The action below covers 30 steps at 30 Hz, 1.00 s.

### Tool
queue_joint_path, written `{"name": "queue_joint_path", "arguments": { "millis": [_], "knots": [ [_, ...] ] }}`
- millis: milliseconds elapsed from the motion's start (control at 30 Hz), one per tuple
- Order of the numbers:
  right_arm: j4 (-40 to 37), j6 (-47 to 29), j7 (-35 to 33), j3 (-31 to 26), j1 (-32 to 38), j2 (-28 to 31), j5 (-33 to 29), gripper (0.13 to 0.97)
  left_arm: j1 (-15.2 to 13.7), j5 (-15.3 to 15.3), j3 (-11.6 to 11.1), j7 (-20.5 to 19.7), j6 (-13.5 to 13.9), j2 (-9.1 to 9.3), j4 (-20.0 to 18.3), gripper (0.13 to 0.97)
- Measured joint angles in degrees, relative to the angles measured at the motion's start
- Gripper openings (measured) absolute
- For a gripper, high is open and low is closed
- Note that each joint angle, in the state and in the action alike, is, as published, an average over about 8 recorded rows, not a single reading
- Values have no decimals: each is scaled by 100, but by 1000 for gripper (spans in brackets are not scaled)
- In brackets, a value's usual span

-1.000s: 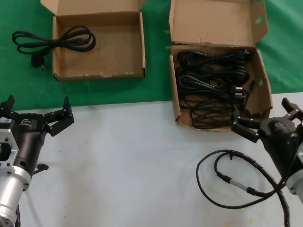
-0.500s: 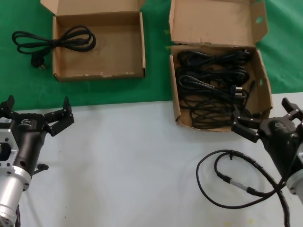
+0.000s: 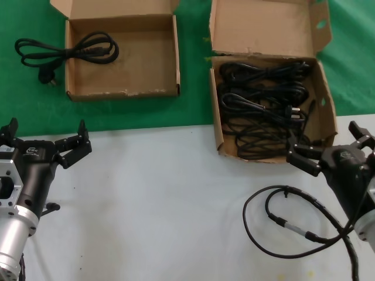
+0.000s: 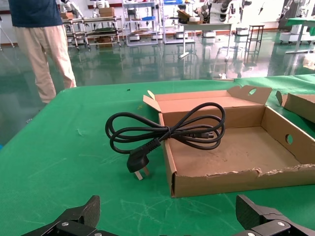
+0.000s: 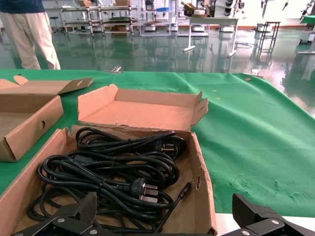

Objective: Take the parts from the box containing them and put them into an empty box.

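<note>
Robotics lab hall: glossy green floor (image 4: pixel 147 54), equipment racks (image 4: pixel 142 22), green-clothed worktables (image 5: pixel 246 123), standing person (image 4: pixel 42 44).

I can't read any text from here. The left gripper (image 3: pixel 45 142) body carries a small pale mark, too small to make out.

Your table (image 3: pixel 164 205) is pale grey on the near side, where the left end effector (image 3: pixel 47 140) and right end effector (image 3: pixel 328 146) hang, with green cloth (image 3: pixel 193 105) beyond them. On the cloth ahead of the left end effector sits the low wide box (image 3: pixel 123 91), one coiled cord (image 3: pixel 64 51) draped over its outer wall onto the cloth. Just ahead of the right end effector the box of cords (image 3: pixel 269 153) straddles cloth and grey, and a thick black cable (image 3: pixel 281 225) loops on the grey beside that arm.
</note>
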Motion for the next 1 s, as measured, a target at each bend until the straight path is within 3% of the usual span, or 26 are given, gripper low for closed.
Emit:
{"name": "queue_joint_path", "arguments": {
  "millis": [1000],
  "knots": [
    [0, 0, 0, 0, 0, 0, 0, 966, 0, 0, 0, 0, 0, 0, 0, 966]
  ]
}}
